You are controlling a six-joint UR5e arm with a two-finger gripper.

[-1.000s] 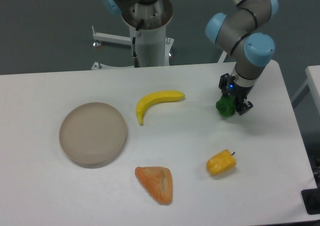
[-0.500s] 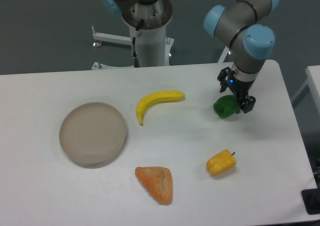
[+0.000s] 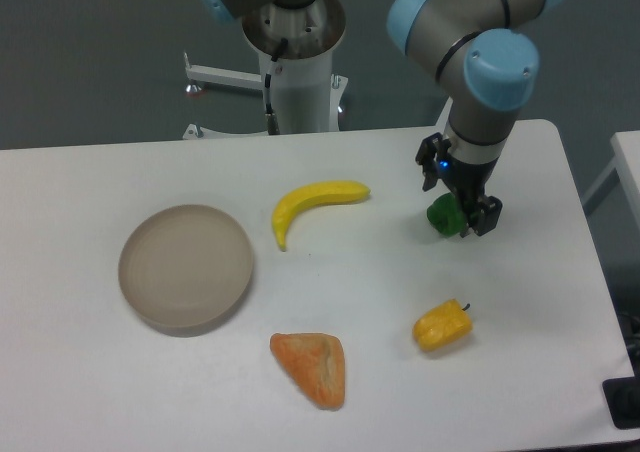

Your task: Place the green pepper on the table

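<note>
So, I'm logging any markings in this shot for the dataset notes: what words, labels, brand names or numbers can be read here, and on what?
None: no readable text, label, brand or number shows on the arm, the gripper, the green pepper, the other toy foods, the plate or the table.

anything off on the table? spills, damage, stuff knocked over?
Nothing stands out. The banana, yellow pepper, orange piece and plate lie apart, intact, on the table. The green pepper sits at the hand.
</note>
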